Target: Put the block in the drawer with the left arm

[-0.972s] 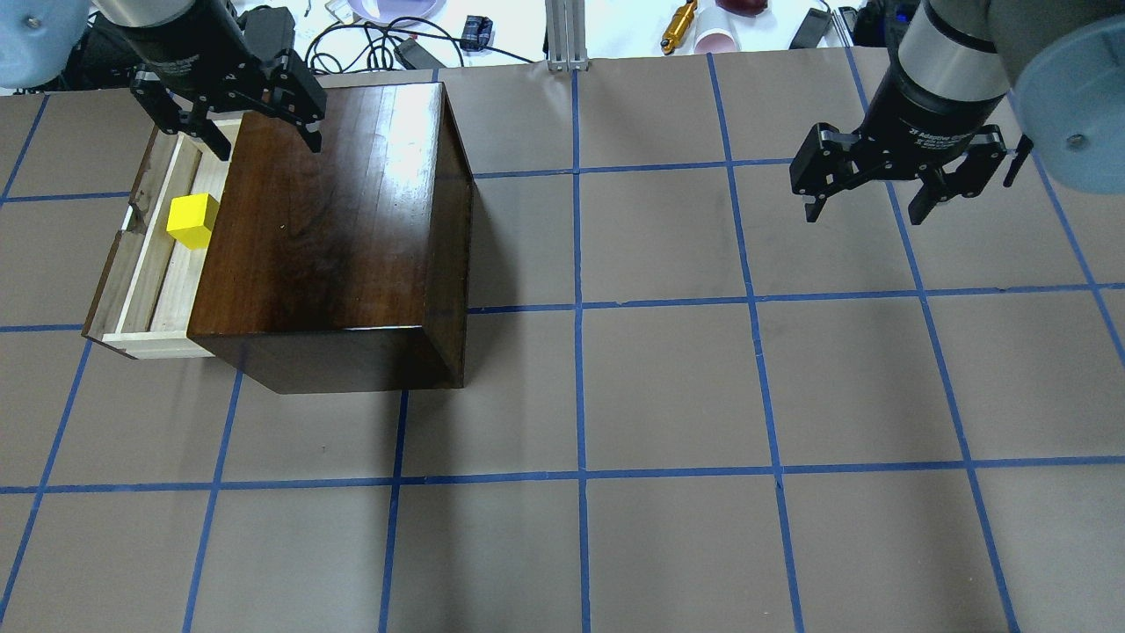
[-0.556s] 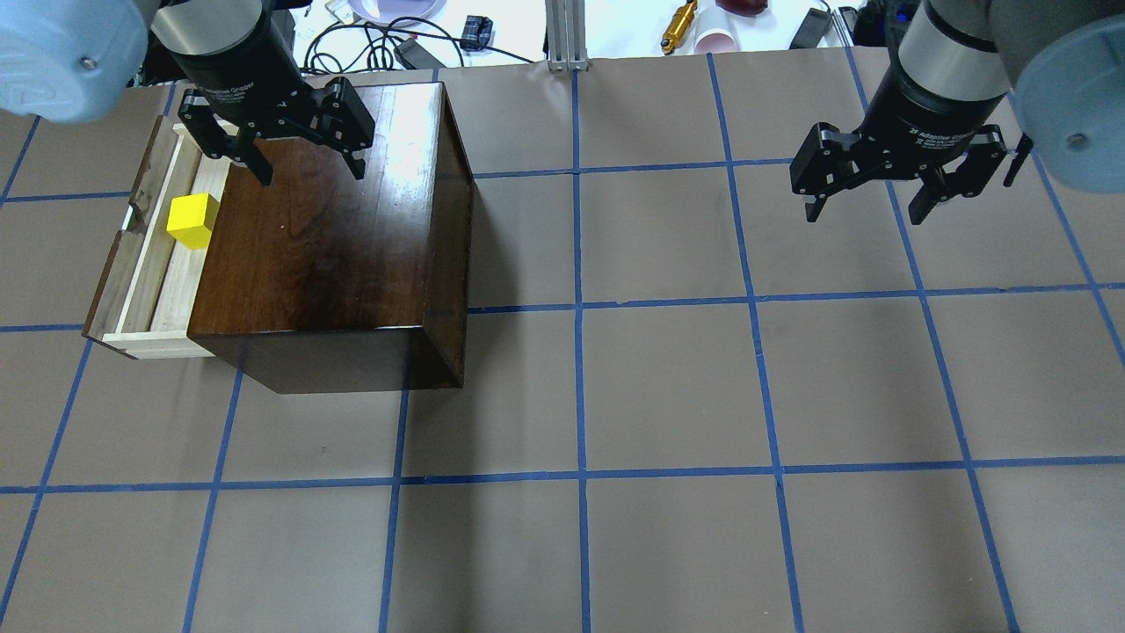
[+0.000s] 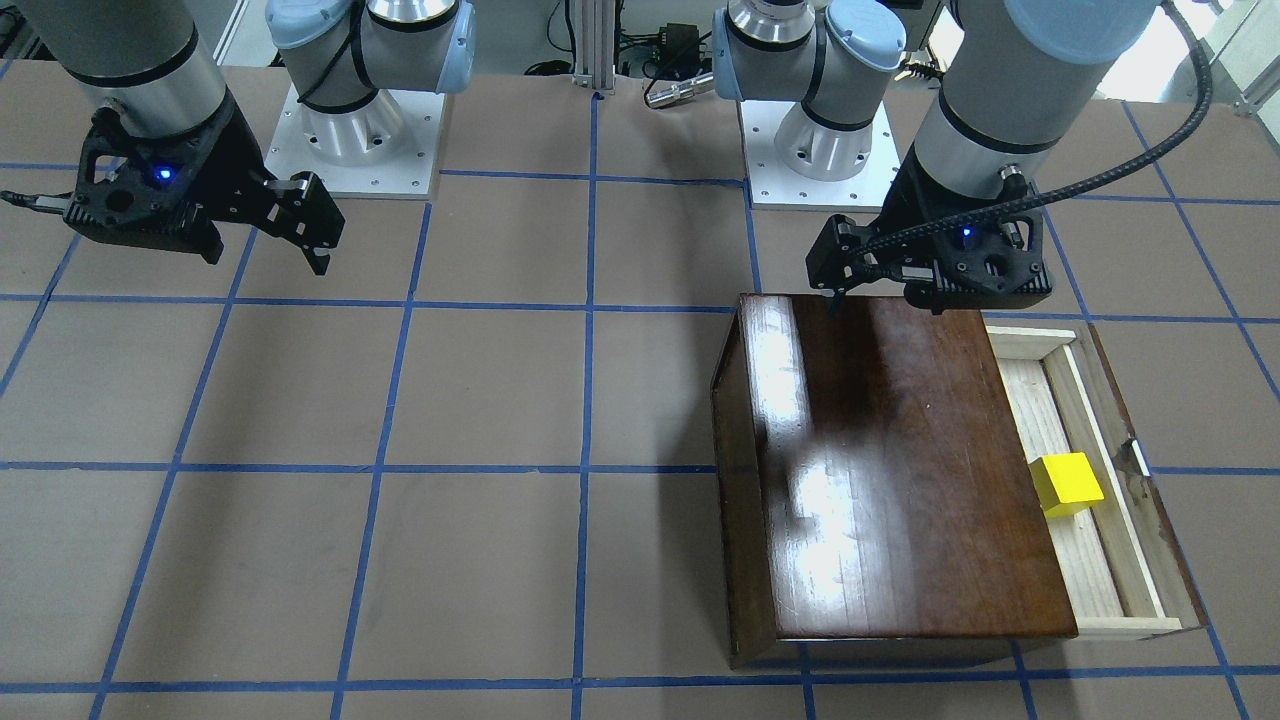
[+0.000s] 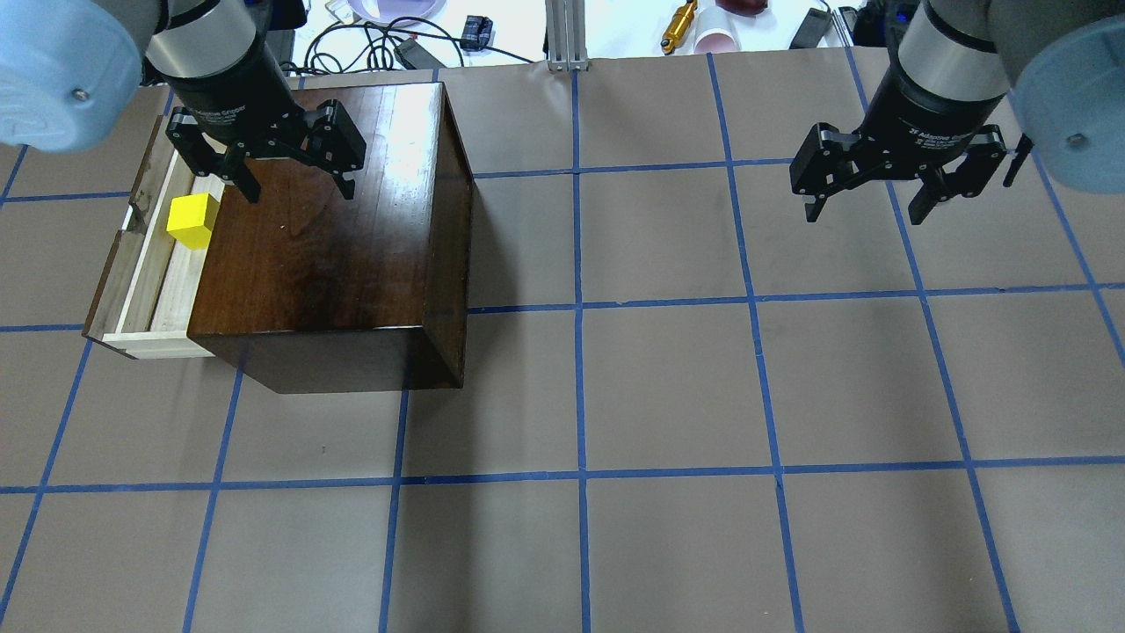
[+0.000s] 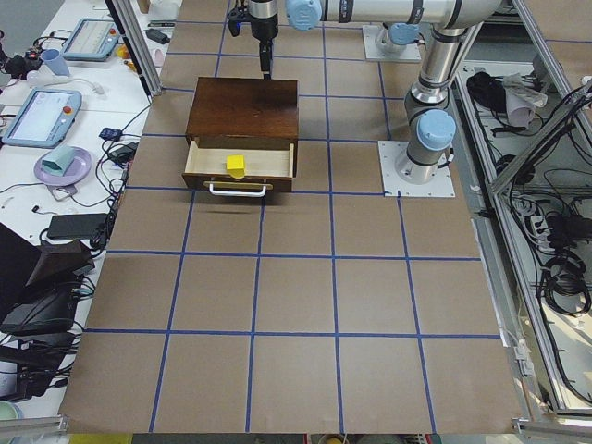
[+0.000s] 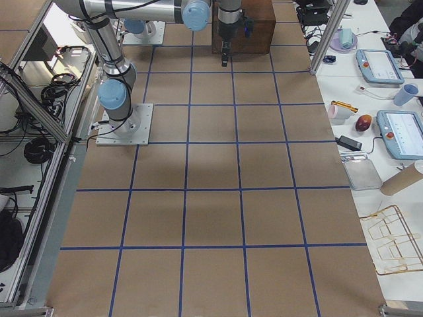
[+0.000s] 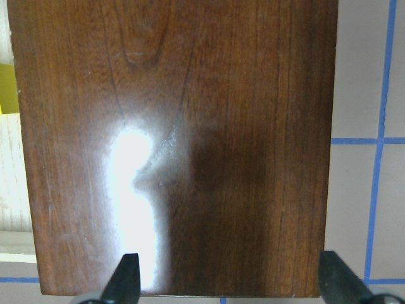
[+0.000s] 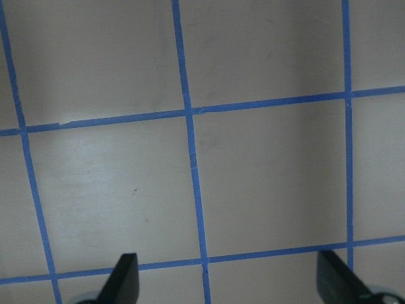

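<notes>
Block (image 4: 193, 221): bright yellow cube, lay in the open drawer (image 4: 176, 294) beside the box (image 4: 334, 246) | left gripper (image 4: 299, 193): fingers apart, empty, above the box top | right gripper (image 4: 866, 215): fingers apart over the table (image 4: 668, 387) | only the exterior left view showed the white handle (image 5: 239, 189).

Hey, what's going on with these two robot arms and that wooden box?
The yellow block lies in the pulled-out drawer of the dark wooden box, so the placing looks done. The left gripper hovers open and empty above the box's top. The right gripper hangs open over the table, far from the box, holding nothing.
</notes>
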Available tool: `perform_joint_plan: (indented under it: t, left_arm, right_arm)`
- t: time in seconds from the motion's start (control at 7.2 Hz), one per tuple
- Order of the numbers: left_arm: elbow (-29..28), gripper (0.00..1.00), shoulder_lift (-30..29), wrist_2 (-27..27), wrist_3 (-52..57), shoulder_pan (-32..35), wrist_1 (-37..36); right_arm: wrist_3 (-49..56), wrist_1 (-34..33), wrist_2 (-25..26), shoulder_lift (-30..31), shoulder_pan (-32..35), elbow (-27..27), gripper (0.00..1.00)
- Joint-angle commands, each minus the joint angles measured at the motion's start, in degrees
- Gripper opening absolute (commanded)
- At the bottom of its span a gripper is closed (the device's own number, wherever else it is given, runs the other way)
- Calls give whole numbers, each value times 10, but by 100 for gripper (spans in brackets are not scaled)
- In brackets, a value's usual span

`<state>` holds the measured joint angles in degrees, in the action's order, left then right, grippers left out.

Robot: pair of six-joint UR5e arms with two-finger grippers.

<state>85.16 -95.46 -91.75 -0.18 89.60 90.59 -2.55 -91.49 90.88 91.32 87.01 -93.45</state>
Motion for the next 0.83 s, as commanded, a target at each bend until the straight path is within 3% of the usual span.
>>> perform_joint_plan:
  t: [0.0,0.69]
  left_arm:
    - [9,100,3,4,1,-1,-3]
    - [12,100,3,9,1,-4,-5]
  right_arm:
    - [0,0,0,0,0,0,100]
    - [0,0,0,0,0,0,100]
